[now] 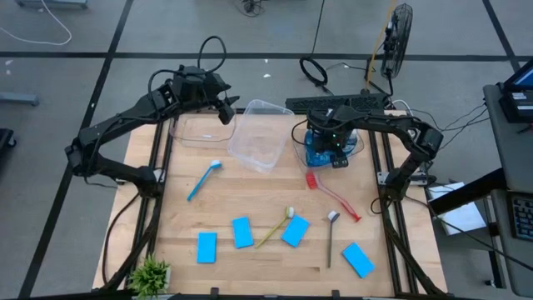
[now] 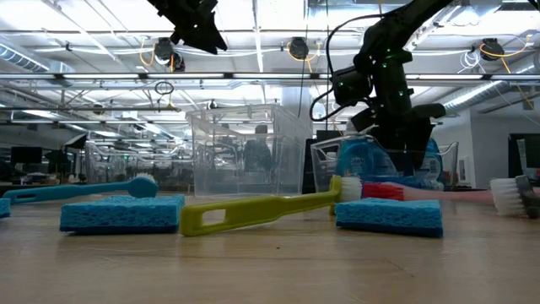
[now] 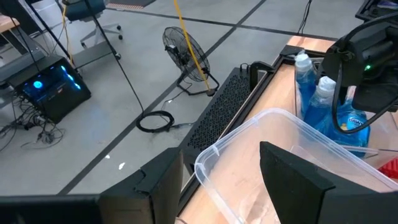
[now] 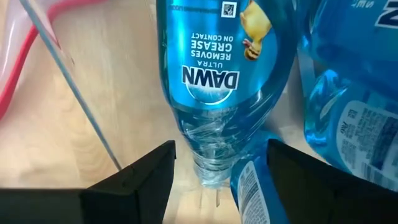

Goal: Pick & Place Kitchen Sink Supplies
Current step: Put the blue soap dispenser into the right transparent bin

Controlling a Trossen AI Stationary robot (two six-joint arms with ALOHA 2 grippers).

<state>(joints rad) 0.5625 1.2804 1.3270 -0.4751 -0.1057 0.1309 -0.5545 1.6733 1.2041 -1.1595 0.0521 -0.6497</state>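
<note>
Several bottles of blue liquid [image 1: 318, 148] stand in a clear tub [image 1: 358, 143] at the far right. My right gripper [image 4: 221, 149] points down into that tub, open, its fingers on either side of one bottle's neck [image 4: 214, 165] without touching it. My left gripper [image 1: 226, 112] hangs open, high above an empty clear tub [image 1: 260, 137] that shows beyond its fingers [image 3: 292, 174]. On the wood lie a blue brush [image 1: 204, 179], a red brush [image 1: 333, 196], a yellow brush [image 1: 275, 227], a grey brush [image 1: 331, 237] and several flat blue sponges [image 1: 242, 232].
A second empty clear tub [image 1: 196, 129] lies at the far left, under the left arm. A small green plant [image 1: 150, 273] stands at the near left corner. Black frame rails [image 1: 158, 208] run along both sides of the table. A black box with a perforated face lies behind the far edge.
</note>
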